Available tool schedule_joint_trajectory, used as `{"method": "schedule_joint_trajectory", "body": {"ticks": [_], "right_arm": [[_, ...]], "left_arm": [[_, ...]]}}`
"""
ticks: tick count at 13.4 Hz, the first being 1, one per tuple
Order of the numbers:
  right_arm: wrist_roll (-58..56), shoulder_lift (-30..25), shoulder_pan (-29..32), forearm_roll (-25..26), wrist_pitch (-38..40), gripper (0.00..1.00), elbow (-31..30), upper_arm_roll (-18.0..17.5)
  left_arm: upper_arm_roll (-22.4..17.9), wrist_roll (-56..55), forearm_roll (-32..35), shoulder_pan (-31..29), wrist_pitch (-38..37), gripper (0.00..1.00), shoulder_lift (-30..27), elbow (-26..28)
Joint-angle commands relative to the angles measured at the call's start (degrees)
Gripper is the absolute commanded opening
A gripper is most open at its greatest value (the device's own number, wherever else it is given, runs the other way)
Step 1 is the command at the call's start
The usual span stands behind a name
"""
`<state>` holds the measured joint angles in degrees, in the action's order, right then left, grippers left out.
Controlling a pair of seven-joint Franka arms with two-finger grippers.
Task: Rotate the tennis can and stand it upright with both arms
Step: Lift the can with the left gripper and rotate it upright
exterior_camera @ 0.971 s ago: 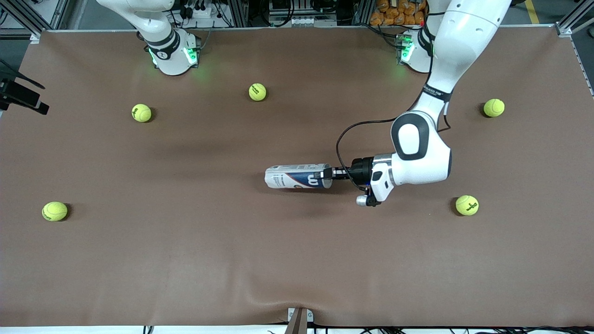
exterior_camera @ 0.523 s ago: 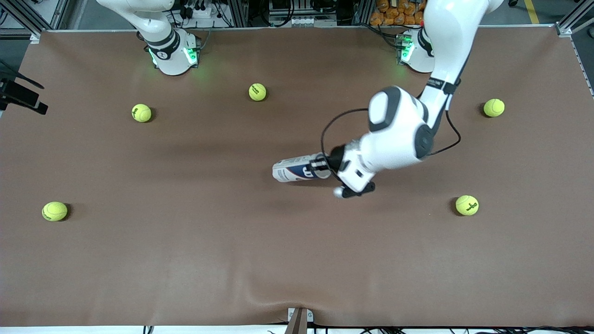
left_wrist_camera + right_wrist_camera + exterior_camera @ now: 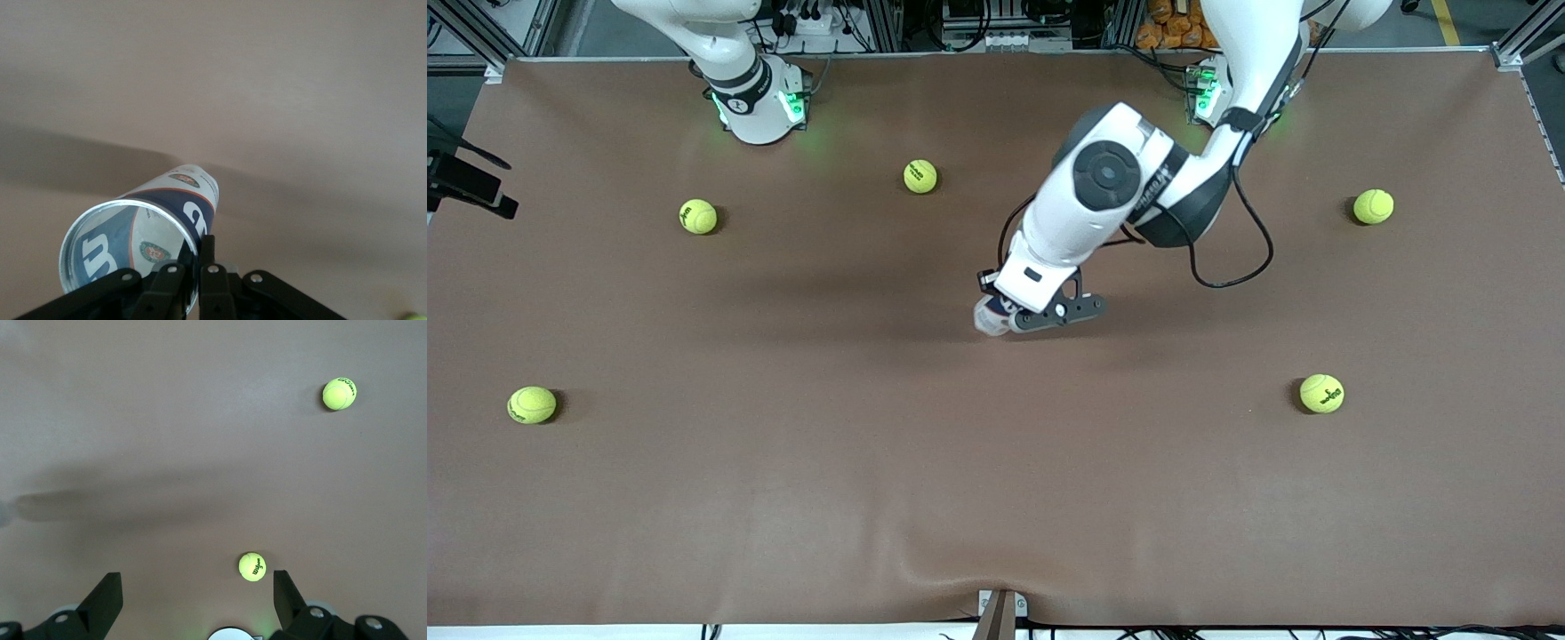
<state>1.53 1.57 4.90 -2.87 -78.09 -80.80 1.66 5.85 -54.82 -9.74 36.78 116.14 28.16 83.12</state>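
Left gripper (image 3: 197,270) is pinching tennis can (image 3: 143,230) rim mid-table, tilting it toward upright; right gripper (image 3: 197,597) is waiting w/ fingers spread; next probably needs can's base seated.

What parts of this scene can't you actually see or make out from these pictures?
- Tennis can, front view: mostly covered by the left arm's wrist; only one end shows.
- Left hand, left wrist view: fingers pinch the can's rim; the fingers' base is cut off by the frame edge.
- Right hand, right wrist view: open, fingertips only. In the front view it is partly cut off by the left frame edge.
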Motion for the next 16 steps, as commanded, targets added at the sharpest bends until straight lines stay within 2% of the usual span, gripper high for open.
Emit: {"method": "schedule_joint_trajectory", "body": {"ticks": [1, 5, 12, 16], "right_arm": [[-1.2, -0.1, 0.6, 0.8, 0.5, 1.00, 0.6, -0.3], [-1.2, -0.1, 0.6, 0.8, 0.6, 1.00, 0.6, -0.3], [-1.2, -0.3, 0.4, 2.5, 0.8, 1.00, 0.6, -0.3], [-1.2, -0.3, 0.5, 2.6, 1.3, 1.00, 0.6, -0.3]], "left_arm": [[-0.9, -8.7, 4.7, 3.4, -4.3, 0.00, 2.0, -4.2], [-0.9, -20.3, 13.9, 8.2, -6.4, 0.00, 2.7, -4.5], [-2.0, -28.5, 16.7, 13.6, -6.2, 0.00, 6.0, -6.4], [-2.1, -29.9, 17.6, 13.8, -5.5, 0.00, 7.0, -6.4]]}}
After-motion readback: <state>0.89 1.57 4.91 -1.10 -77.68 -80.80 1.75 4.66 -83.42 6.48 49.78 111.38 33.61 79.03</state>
